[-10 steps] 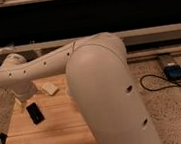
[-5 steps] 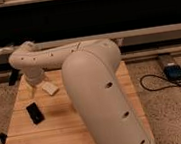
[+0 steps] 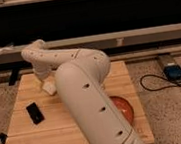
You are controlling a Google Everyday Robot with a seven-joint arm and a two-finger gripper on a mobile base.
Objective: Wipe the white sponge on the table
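The white sponge (image 3: 49, 87) lies on the far left part of the light wooden table (image 3: 38, 139). My gripper (image 3: 43, 79) comes down from the bent white arm and hovers well above the table near the sponge, not touching it. The wrist hides the gripper's tips. The arm's large white links run from the bottom centre of the view up over the table's middle.
A black rectangular slab (image 3: 35, 113) lies on the table in front of the sponge. A red bowl (image 3: 124, 108) shows at the table's right, partly behind the arm. A blue device (image 3: 173, 71) and black cables lie on the floor at right.
The arm's end has swung from the table's left edge rightward and back, and the gripper now hovers near the sponge. The sponge and the black slab lie where they were.
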